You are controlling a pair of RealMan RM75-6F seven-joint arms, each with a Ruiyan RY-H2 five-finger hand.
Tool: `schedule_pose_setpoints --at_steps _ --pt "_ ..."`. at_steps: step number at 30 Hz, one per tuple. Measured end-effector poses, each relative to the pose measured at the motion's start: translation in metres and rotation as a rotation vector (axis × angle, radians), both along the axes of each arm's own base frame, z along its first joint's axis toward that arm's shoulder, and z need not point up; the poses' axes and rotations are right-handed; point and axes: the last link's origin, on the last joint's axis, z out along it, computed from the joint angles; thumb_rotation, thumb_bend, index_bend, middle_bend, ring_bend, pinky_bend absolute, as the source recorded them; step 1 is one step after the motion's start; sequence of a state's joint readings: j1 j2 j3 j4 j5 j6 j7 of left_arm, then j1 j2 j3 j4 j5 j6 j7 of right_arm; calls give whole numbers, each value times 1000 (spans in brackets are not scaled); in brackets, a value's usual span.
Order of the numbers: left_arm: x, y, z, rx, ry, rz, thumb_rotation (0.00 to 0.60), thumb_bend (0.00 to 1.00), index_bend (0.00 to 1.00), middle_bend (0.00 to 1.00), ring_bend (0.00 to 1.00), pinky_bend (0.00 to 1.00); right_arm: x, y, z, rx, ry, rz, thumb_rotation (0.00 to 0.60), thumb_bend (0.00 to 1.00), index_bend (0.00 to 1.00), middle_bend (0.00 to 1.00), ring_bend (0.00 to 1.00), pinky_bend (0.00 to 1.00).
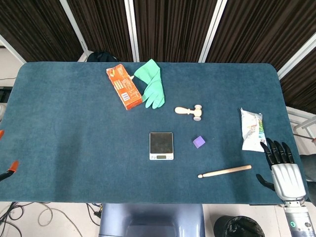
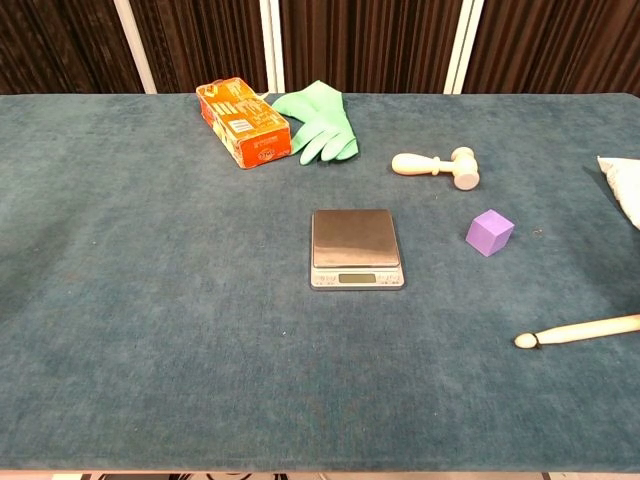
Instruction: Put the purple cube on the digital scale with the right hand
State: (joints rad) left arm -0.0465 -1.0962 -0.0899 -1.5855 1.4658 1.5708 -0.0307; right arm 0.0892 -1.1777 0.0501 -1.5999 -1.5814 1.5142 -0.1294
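Observation:
The purple cube [image 1: 199,141] [image 2: 490,233] sits on the blue table, right of the digital scale [image 1: 161,145] [image 2: 357,248], whose steel plate is bare. My right hand [image 1: 282,168] shows only in the head view, at the table's near right corner, well to the right of the cube. Its dark fingers [image 1: 276,150] are spread and point away from me, holding nothing. The chest view does not show it. My left hand's orange-tipped fingers appear at the left edge of the head view.
A wooden stick [image 1: 224,171] [image 2: 577,331] lies between the right hand and the cube. A white snack bag [image 1: 252,129] lies just beyond the hand. A small wooden mallet [image 1: 189,111], a green glove [image 1: 152,83] and an orange box [image 1: 124,87] lie farther back.

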Motion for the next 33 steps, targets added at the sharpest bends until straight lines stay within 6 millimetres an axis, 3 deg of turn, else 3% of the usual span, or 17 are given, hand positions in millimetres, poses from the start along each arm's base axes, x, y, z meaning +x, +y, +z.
schedule_pose_setpoints --at_steps 8,13,21,33 --pt "-1 1 -1 -2 2 4 600 251 22 5 0 0 13 -25 -11 116 -26 -10 600 257 0 0 0 0" --pt "-1 1 -1 -2 1 4 600 251 22 5 0 0 37 -55 -22 212 -41 33 600 257 16 0 0 0" --pt "-1 1 -1 2 10 7 600 251 22 5 0 0 74 -104 -51 340 -22 114 600 257 131 0 0 0" --pt "1 0 -3 15 34 9 600 251 22 5 0 0 82 -145 -98 409 15 130 600 289 257 0 0 0"
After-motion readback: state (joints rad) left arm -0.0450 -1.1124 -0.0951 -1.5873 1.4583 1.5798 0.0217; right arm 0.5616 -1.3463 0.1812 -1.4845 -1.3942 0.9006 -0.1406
